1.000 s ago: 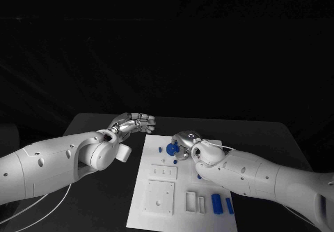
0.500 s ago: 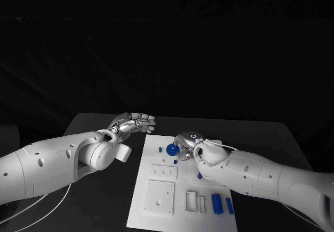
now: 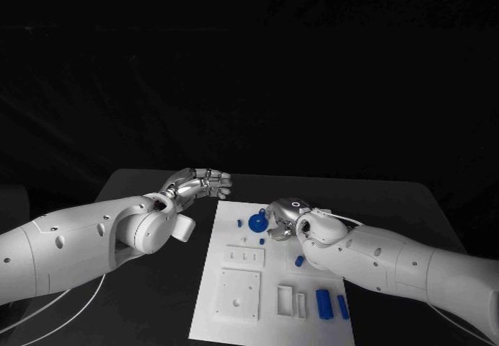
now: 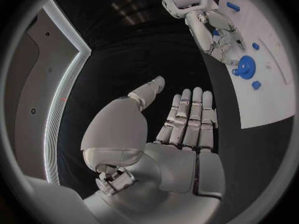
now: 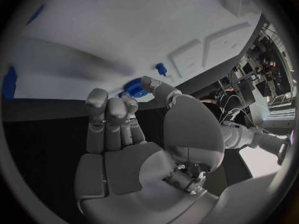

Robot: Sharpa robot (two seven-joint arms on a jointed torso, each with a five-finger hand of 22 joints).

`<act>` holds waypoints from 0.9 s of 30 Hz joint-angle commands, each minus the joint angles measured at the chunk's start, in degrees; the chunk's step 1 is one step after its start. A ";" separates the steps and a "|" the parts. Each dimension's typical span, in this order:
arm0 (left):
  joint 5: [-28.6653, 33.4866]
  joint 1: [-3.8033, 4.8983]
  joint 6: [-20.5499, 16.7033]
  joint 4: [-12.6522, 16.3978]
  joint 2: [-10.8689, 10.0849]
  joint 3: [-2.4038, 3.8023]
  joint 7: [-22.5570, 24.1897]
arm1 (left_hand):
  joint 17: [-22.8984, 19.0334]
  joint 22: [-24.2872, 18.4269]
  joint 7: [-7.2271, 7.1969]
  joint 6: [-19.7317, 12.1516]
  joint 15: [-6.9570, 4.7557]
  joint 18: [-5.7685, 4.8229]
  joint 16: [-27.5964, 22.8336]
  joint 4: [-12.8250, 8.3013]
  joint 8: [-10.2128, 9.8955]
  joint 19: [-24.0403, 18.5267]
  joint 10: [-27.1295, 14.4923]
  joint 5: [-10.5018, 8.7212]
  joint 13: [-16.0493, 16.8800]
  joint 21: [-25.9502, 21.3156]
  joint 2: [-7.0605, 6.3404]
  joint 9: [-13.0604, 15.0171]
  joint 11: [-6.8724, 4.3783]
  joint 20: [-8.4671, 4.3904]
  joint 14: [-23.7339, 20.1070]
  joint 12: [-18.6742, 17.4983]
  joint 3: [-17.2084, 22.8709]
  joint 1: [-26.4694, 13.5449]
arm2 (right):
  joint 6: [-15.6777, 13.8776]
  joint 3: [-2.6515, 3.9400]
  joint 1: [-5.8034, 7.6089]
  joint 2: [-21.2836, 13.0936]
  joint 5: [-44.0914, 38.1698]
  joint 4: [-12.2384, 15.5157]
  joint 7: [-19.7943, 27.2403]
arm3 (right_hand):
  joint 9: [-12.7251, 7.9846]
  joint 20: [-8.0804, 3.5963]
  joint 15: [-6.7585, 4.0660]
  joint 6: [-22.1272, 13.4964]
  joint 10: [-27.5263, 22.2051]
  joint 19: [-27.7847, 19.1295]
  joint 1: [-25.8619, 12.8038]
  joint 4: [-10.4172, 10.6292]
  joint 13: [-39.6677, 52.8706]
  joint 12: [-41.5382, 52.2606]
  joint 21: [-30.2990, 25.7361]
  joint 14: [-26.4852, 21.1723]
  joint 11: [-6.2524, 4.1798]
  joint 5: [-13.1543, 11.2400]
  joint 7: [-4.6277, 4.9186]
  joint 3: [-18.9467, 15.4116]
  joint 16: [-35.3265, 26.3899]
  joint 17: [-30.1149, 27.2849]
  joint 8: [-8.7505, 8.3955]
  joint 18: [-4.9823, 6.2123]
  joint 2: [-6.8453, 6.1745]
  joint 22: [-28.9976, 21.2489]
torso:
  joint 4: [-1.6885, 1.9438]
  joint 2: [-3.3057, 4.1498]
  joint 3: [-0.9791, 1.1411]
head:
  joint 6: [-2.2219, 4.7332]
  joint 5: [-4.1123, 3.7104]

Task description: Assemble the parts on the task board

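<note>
The task board (image 3: 249, 288) lies in the middle of the black bench (image 3: 156, 303). At its far end the right hand (image 3: 279, 216) is low beside a blue gear (image 3: 257, 223) lying on the board, holding nothing, as far as the wrist view shows. Two blue bars (image 3: 331, 305) lie at the near right corner. The left hand (image 3: 200, 183) hovers beside the board's far left corner, fingers curled in, holding nothing.
</note>
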 commanded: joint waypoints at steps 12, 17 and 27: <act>0.19 0.10 0.46 -0.69 -0.73 0.07 1.02 | 0.11 -0.09 0.05 0.06 0.07 0.66 -0.23 -0.10 -0.11 -0.42 -0.09 -0.18 -0.03 0.38 -0.12 0.15 0.07 0.18 0.25 -0.17 0.38 -0.11 | -10.97 3.24 1.28 -8.29 14.10 6.52 12.60 | 0.24 -0.92 0.10 1.30 -0.01 0.26 -0.11 -0.58 -0.23 0.55 -0.02 -0.11 -0.12 1.30 -0.10 -0.72 -0.17 0.38 0.84 3.84 0.79 0.90 | -0.20 -0.12 0.13 | 0.72 -0.18; 0.17 0.09 0.60 -1.42 -0.69 0.07 1.11 | 0.20 -0.11 0.21 0.37 0.04 0.67 -0.19 -0.15 0.02 -0.43 0.53 -0.21 0.11 0.47 -0.05 0.26 0.25 0.19 0.38 0.12 0.44 -0.03 | -8.96 4.35 1.85 -11.48 17.66 7.28 15.59 | 0.30 -1.02 0.00 1.54 -0.04 0.21 0.20 -1.01 -0.31 0.57 -0.05 -0.16 -0.21 1.67 -0.20 -0.77 -0.21 0.46 1.00 3.84 1.20 0.91 | -0.50 -0.27 0.20 | 0.94 -0.38; 0.12 0.05 0.82 -2.87 -0.17 0.05 1.70 | 0.85 -0.27 0.32 1.53 -0.43 0.59 0.63 -0.47 0.36 -0.28 4.82 -0.22 1.45 0.82 0.26 0.55 -0.49 -0.09 1.81 2.06 0.47 0.05 | -5.27 4.98 2.00 -15.46 23.68 3.08 22.02 | 0.46 -0.78 -0.14 2.31 -0.28 -0.33 2.03 -3.25 -0.53 0.55 -0.07 -0.20 -0.38 4.72 -0.39 0.09 -0.48 0.59 1.47 3.84 2.77 1.06 | -1.82 -0.98 0.64 | 1.13 -0.66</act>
